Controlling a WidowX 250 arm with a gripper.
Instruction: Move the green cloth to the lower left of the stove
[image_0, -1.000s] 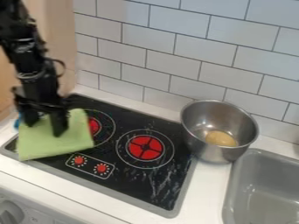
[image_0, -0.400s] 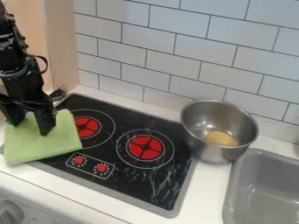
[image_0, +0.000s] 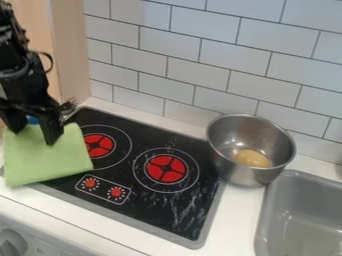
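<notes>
While my pincer (image_0: 32, 135) stood released at upper edge of green cloth (image_0: 48, 162), I saw most of it below and rightward, left side of frame.

Green cloth (image_0: 50, 162) on stove (image_0: 150, 207), beneath tool (image_0: 33, 136)

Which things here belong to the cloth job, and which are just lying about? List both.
For the job: light-green squarish cloth; black two-finger gripper; black-topped stove with red burners.

Not involved: round silver metal bowl; rounded yellowish object inside it; built-in grey sink; partly hidden blue object by the gripper.
</notes>
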